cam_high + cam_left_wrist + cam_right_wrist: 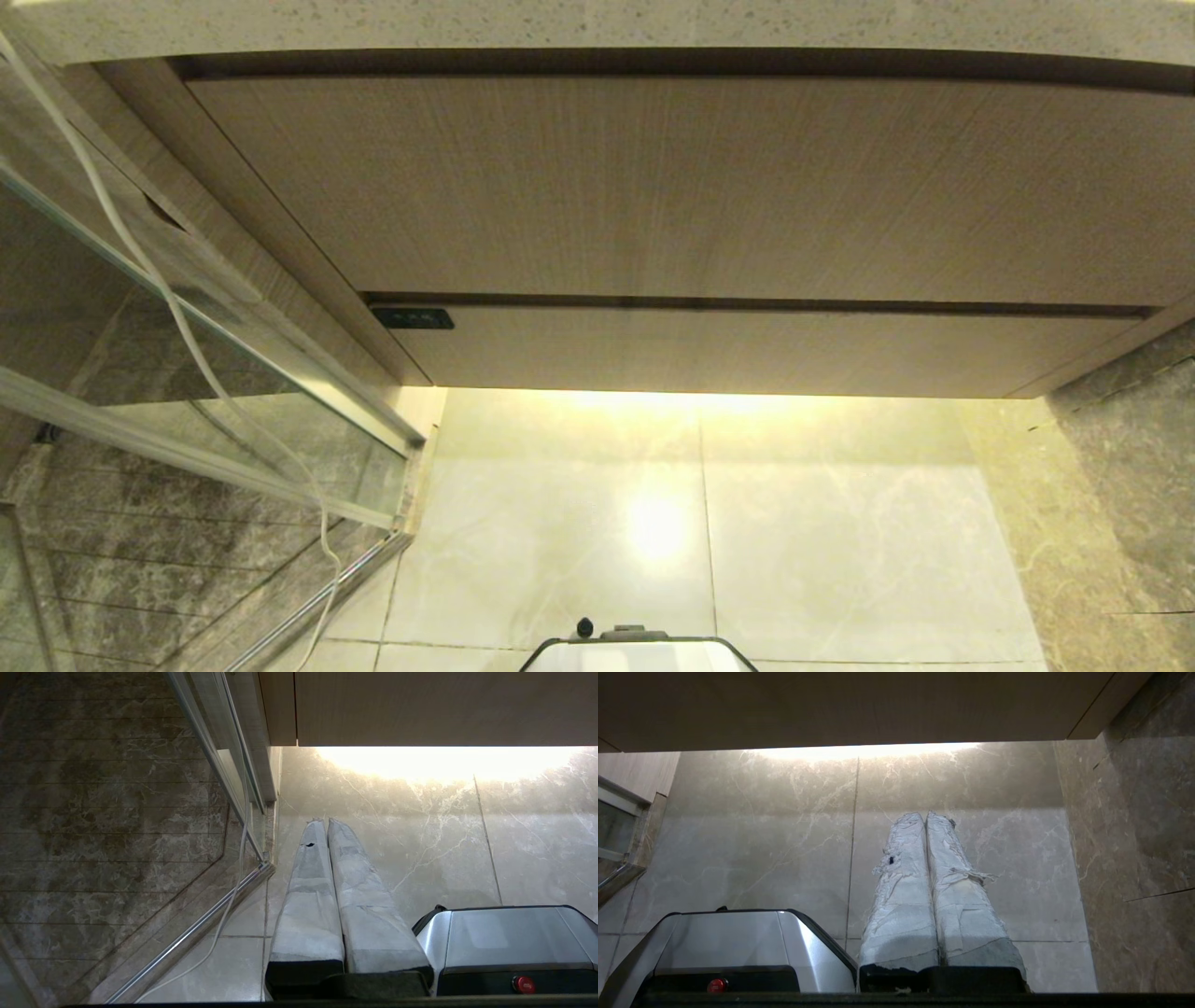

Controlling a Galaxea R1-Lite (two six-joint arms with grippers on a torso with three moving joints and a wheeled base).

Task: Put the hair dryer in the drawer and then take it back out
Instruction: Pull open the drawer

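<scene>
Both claws are hanging closed and empty over the floor (709, 523): the left claw (325, 822), the right claw (925, 815). The drawer (747, 350) is sitting shut at 12 o'clock. The hair dryer is showing nowhere, so neither arm is reading as nearer.

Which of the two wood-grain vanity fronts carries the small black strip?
The narrow lower one, the drawer: the black strip sits at its top left corner. The taller panel above it is plain.

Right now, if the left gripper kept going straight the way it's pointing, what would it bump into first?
Probably the marble floor. The shut left gripper points down at bare tile, just in front of the vanity.
</scene>
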